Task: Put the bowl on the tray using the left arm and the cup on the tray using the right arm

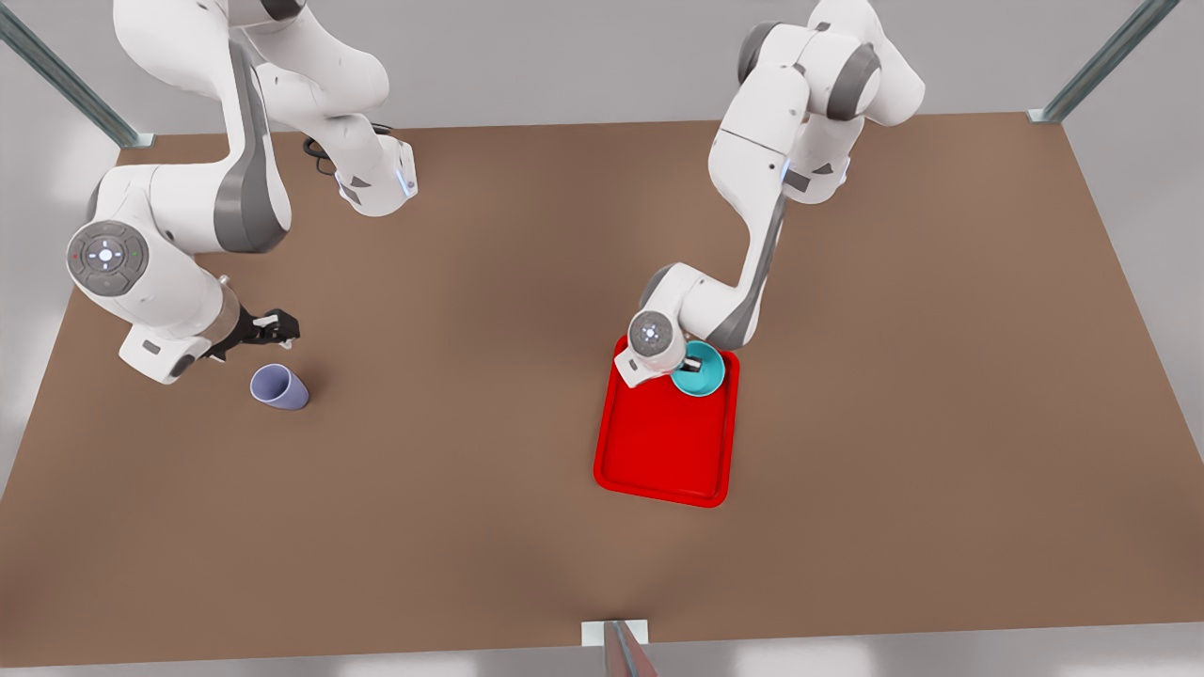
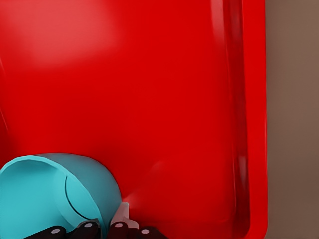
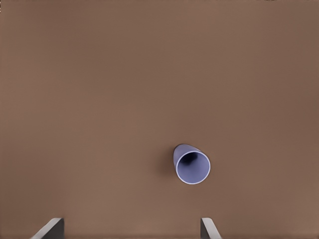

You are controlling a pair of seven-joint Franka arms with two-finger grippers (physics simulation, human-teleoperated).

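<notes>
The teal bowl (image 1: 707,378) hangs tilted over the far corner of the red tray (image 1: 663,442), with my left gripper (image 1: 696,364) shut on its rim. In the left wrist view the bowl (image 2: 40,196) sits against the dark fingers (image 2: 87,228) above the glossy tray (image 2: 149,99). The lavender cup (image 1: 279,386) stands upright on the table at the front view's left. My right gripper (image 1: 273,327) hovers just behind the cup, open and holding nothing. The right wrist view looks down into the cup (image 3: 192,166), which lies ahead of the spread fingertips (image 3: 209,228).
The brown table (image 1: 470,527) stretches wide between cup and tray. Metal frame posts (image 1: 1101,66) stand at the far corners, and a bracket (image 1: 616,639) sits at the near edge. The tray's raised rim (image 2: 254,124) borders bare table.
</notes>
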